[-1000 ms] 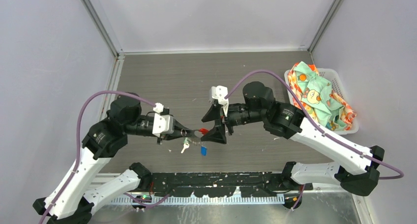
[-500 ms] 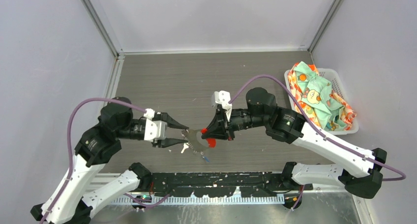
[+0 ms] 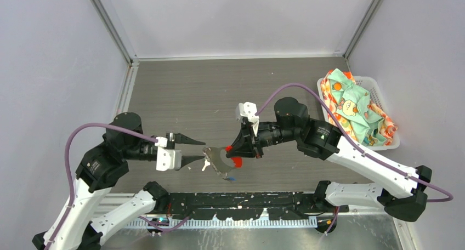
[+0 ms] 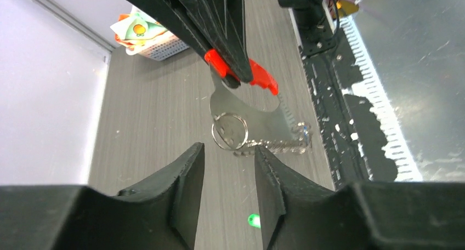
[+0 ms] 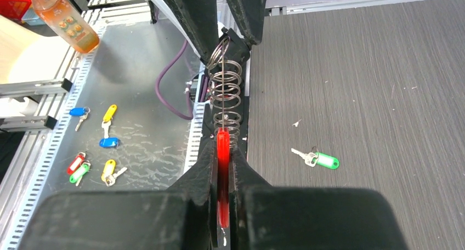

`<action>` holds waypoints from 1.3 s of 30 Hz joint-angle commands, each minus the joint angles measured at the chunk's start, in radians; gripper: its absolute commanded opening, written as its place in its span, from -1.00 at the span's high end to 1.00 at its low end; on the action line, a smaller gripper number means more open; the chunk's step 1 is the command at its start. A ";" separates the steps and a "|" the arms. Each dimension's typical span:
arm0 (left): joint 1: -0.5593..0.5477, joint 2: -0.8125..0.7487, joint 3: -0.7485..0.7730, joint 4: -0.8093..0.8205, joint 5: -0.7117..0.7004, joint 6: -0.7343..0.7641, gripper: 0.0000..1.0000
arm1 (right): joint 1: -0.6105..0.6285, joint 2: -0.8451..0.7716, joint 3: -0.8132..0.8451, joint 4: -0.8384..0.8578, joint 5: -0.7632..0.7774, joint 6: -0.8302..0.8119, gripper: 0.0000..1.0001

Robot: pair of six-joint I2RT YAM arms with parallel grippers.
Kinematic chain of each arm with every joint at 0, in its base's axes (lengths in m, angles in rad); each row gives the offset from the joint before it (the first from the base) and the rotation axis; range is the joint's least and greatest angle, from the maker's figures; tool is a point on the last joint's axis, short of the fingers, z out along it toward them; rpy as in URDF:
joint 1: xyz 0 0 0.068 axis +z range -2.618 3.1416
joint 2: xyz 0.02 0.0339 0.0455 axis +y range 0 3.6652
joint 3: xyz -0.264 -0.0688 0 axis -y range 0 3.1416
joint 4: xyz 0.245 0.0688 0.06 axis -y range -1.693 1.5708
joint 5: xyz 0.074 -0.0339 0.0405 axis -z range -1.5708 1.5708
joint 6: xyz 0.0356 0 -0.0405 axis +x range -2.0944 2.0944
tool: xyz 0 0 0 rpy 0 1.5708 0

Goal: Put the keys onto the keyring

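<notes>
A: R side first. Status?

B: right gripper (image 3: 233,151) at centre of the top view, jaws pinched tight on the red tab of the keyring (image 3: 218,155). Plate, split ring and chain trail off toward lower left. It looks lifted off the tabletop (image 3: 219,91); can't confirm the chain end.

A: L side?

B: left gripper (image 3: 202,150) just left of centre, jaws partway open, nothing in them. Tips stop short of the ring (in the L wrist view the ring sits beyond the gap, not touching).

A: Keys?

B: green key (image 5: 327,161) lies flat on the tabletop, right of centre in the R wrist view, apart from the ring. A blue-tagged one is threaded already, by my read.

A: Next step, done well?

B: Judgement only: R holds the tab steady and keeps the ring facing L. L drops to the green key and grips it by the plastic head, leaving the hole free. Go slowly, as the ring swings easily.
</notes>
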 commanded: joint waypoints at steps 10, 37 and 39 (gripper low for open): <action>-0.004 -0.061 -0.016 0.075 -0.065 0.153 0.22 | -0.002 0.018 0.119 -0.078 -0.075 -0.013 0.98; -0.004 -0.395 -0.445 0.465 -0.005 0.950 0.32 | -0.039 0.200 0.268 -0.221 -0.251 0.147 0.98; -0.004 -0.396 -0.440 0.475 -0.008 0.922 0.33 | -0.041 0.195 0.264 -0.220 -0.252 0.151 0.98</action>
